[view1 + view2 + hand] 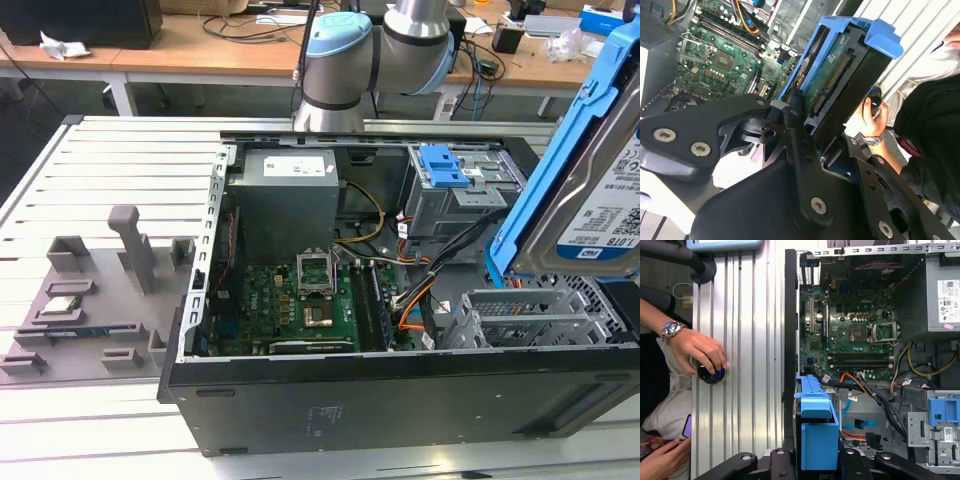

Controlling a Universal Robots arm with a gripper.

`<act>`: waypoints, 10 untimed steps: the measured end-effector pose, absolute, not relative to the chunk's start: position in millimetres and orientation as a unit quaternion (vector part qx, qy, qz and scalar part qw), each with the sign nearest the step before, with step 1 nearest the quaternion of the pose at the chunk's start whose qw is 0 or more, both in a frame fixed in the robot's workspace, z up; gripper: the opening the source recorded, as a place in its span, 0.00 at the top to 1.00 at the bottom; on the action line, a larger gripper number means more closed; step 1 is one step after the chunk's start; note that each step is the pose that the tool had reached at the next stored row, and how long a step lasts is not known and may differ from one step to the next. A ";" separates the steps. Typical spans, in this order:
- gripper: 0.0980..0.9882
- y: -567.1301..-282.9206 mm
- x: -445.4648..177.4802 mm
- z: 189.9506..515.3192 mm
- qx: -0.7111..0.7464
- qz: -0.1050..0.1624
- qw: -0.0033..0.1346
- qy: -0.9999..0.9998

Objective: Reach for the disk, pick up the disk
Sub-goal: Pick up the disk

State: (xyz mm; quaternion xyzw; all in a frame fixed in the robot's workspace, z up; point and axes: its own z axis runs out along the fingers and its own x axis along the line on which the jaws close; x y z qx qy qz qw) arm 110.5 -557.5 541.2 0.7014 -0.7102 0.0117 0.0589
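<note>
My gripper (827,127) is clamped on the disk (840,75), its black fingers (799,131) pressed against the drive's lower end in the second wrist view, with the blue plastic frame (882,37) capping the far end. In the exterior view the disk (600,200) hangs tilted above the open computer case (400,400), over the case's corner nearest the exterior view's right, clear of the silver drive cage (520,315) beneath it; its white-and-blue label faces the camera and the blue frame runs up its edge. In the first wrist view the disk (817,435) appears end-on, a blue block held just above the case's black side wall (789,340), with my gripper's links (745,462) spread on either side.

Inside the case lie the green motherboard (300,300) with its bare processor socket (320,316), the grey power supply (290,195) towards the rear wall, and orange and black cables (415,295) trailing towards a blue-latched bay (445,165). Beside the case, on the ribbed metal table (100,160), stands a grey fixture tray (90,300).

A person's hand (697,352), wearing a wristwatch (671,329), rests on a round dark knob (711,375) on the table beside the case.
</note>
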 end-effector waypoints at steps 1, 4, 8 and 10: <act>0.70 -559.8 110.6 541.1 0.701 0.012 0.059 -0.710; 0.70 -567.4 110.5 540.7 0.701 0.013 0.060 -0.710; 0.70 -574.8 110.5 536.5 0.701 0.014 0.061 -0.710; 0.70 -575.5 110.6 530.9 0.701 0.014 0.061 -0.710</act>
